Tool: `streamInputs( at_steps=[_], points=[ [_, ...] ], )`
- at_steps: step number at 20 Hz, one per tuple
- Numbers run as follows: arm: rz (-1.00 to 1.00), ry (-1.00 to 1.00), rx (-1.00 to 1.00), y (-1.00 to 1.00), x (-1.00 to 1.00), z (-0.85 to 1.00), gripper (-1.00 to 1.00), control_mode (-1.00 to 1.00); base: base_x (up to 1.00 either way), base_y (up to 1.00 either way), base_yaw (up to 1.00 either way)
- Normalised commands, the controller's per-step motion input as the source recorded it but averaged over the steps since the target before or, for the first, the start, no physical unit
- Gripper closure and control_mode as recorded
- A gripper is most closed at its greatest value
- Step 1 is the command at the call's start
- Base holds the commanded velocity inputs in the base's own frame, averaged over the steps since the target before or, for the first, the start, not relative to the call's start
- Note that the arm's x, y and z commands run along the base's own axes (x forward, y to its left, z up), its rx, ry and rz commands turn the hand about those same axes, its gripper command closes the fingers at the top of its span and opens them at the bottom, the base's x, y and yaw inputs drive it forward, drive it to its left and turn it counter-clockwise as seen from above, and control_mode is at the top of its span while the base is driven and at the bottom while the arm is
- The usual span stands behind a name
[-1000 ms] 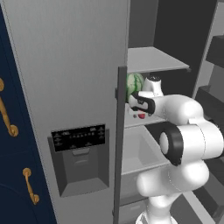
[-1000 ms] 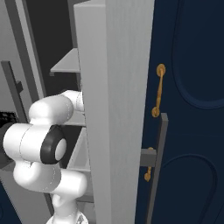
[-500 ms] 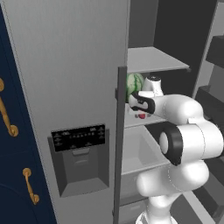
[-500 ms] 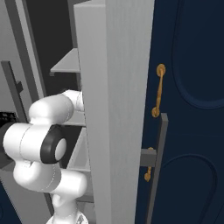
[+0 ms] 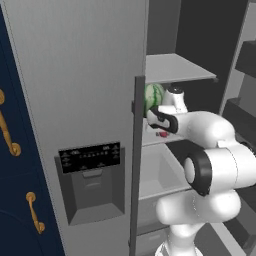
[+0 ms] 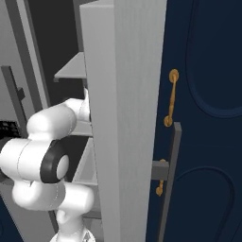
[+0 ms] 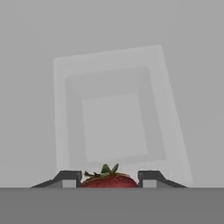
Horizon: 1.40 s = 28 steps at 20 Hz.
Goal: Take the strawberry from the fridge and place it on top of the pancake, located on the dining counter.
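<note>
Hand view, nearest first: the hand (image 7: 109,177) has its two dark fingertips (image 7: 70,177) on either side of one strawberry (image 7: 106,180), the red fruit with its green leaf cap up sitting right between them. The tips lie just beside the fruit's flanks; whether they actually press on it cannot be told. Beyond the fruit lies a pale grey fridge surface with a nested rectangular recess (image 7: 116,118) moulded into it.

Left base view: the white arm (image 5: 210,150) rises from the lower right and reaches left into the open fridge (image 5: 75,75) compartment. The hand (image 5: 161,131) sits at the middle shelf, behind the edge of the door. A small red spot, the strawberry (image 5: 163,134), shows just under the wrist, on or just above the middle shelf (image 5: 150,139). Behind the wrist, further in on the same shelf, stands one striped green watermelon (image 5: 152,96). Above it is an upper shelf (image 5: 175,67); below is a pale drawer bin (image 5: 160,172). Two shelves counted, one bin.

The closed fridge door carries one black display (image 5: 90,156) with a recessed dispenser (image 5: 95,192) under it, and a vertical grey bar handle (image 5: 136,165) along its edge. Left of the fridge is a navy cabinet (image 5: 15,200) with two gold handles (image 5: 9,132).

Right base view: the arm's elbow (image 6: 45,156) is at lower left, the thick grey fridge door edge (image 6: 125,123) fills the middle, and a navy cabinet (image 6: 208,118) with two gold handles (image 6: 171,97) stands on the right.
</note>
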Motion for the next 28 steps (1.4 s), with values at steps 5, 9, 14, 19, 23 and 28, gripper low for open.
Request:
streamInputs(
  at_steps=[5,9,14,19,23,28],
  points=[
    [0.00,0.00,0.00,0.00,-0.55,0.13,1.00,-1.00,0.00,0.00,0.00],
    [0.02,0.02,0.00,0.00,-0.76,0.59,1.00,-1.00,0.00,0.00,0.00],
    [0.00,0.00,0.00,0.00,-0.99,0.50,1.00,-1.00,0.00,0.00,0.00],
    [0.00,0.00,0.00,0.00,-1.00,0.18,1.00,-1.00,0.00,0.00,0.00],
    [0.00,0.00,0.00,0.02,-1.00,0.11,1.00,-1.00,0.00,0.00,0.00],
    [0.00,-0.02,-0.01,0.17,-0.96,0.26,1.00,-1.00,0.00,0.00,0.00]
  ],
)
